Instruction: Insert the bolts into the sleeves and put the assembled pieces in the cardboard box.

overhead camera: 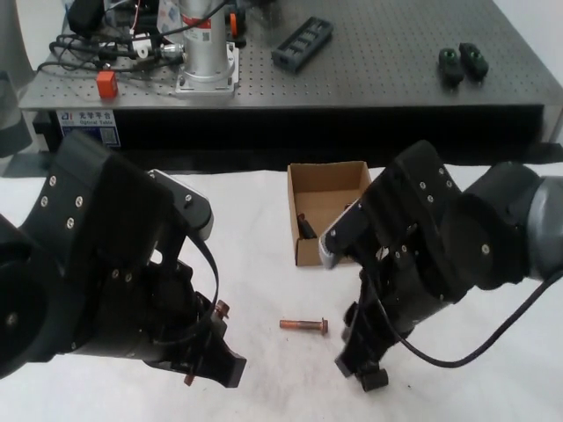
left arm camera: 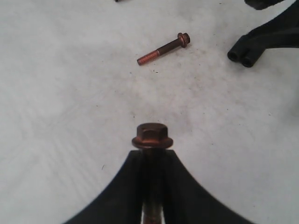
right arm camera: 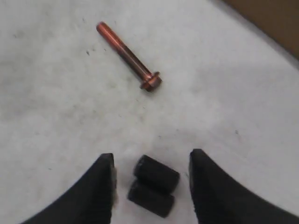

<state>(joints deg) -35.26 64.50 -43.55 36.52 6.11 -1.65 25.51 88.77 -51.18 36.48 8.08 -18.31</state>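
Note:
My left gripper is shut on a copper bolt, whose hex head sticks out past the fingertips. In the high view this gripper is low at the front left, with the held bolt slanting through it. A second copper bolt lies loose on the white cloth between the arms. Two black sleeves lie side by side on the cloth between the fingers of my open right gripper, which do not touch them. The loose bolt lies just beyond them. The cardboard box stands behind, with a dark piece inside.
White cloth covers the bench around the arms. Behind it, a raised perforated metal plate carries a black rack, two black parts, an orange block and cables. The box's corner is near the right gripper.

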